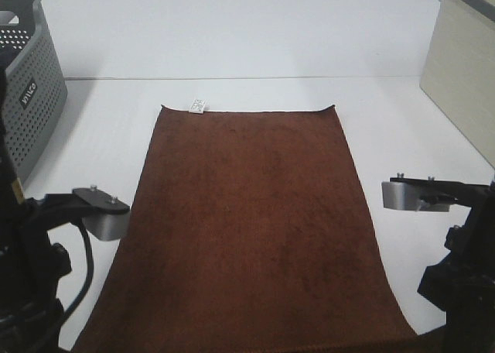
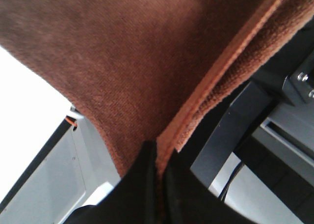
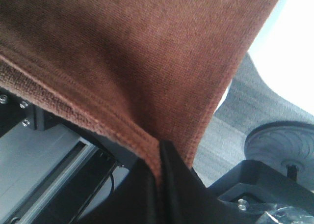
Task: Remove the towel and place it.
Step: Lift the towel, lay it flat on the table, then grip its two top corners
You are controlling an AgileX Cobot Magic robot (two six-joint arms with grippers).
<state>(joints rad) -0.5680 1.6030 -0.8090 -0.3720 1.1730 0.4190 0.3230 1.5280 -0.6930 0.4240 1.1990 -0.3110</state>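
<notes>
The dark brown towel [image 1: 255,229] lies spread flat on the white table [image 1: 232,35], its small white tag [image 1: 199,105] at the far left corner. Its near edge hangs past the table's front. In the left wrist view my left gripper [image 2: 158,153] is shut on the towel's [image 2: 122,62] near left corner, the hem pinched between the dark fingers. In the right wrist view my right gripper [image 3: 159,155] is shut on the towel's [image 3: 137,52] near right corner. Both fingertips are hidden in the exterior high view; only the arms' wrist parts show there.
A grey perforated basket [image 1: 31,97] stands at the far left of the table. A pale wooden box [image 1: 464,74] stands at the far right. The robot's base frame and cables show below the towel in both wrist views.
</notes>
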